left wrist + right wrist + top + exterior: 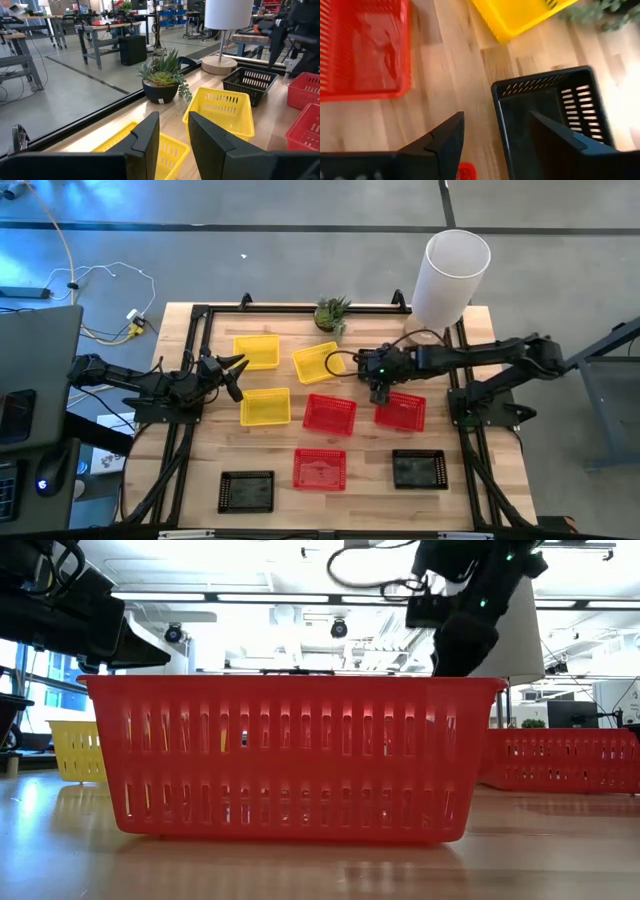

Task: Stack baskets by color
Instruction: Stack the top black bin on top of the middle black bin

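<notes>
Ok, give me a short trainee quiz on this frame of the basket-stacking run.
1. Multiple choice: the right pincer straddles the wall of which basket? A. yellow B. red C. black
2. True or false: one red basket already sits inside another.
3. Fill in: ___ yellow baskets are in the high view.

Key:
1. C, the black basket; the jaws stand open, one finger inside it and one outside.
2. False; the red baskets all lie apart.
3. Three.
</notes>
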{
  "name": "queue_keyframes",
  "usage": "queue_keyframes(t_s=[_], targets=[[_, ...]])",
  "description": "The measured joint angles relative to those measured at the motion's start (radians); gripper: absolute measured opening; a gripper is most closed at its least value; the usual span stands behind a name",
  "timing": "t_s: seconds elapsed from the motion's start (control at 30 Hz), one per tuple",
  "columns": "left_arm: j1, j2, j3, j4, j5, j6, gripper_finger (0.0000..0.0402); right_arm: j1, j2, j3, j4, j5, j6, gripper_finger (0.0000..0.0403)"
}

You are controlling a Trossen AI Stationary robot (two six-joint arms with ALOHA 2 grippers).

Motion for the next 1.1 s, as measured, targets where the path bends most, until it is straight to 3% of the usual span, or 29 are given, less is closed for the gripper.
queue_keyframes(t_s=[0.5,0.67,0.9,1.1], targets=[[0.000,0.000,0.000,-0.010,0.000,0.000,0.0092,-0.026,0.202,0.000,0.009,0.042,0.053,0.0185],[0.000,0.000,0.000,-0.019,0.000,0.000,0.0092,-0.045,0.215,0.000,0.007,0.030,0.064,0.0133],[0.000,0.000,0.000,-0.018,0.000,0.000,0.0092,-0.059,0.210,0.000,0.005,0.017,0.088,0.0016],[0.000,0.000,0.000,-0.018,0.000,0.000,0.0092,-0.058,0.207,0.000,0.000,0.019,0.088,0.0011]])
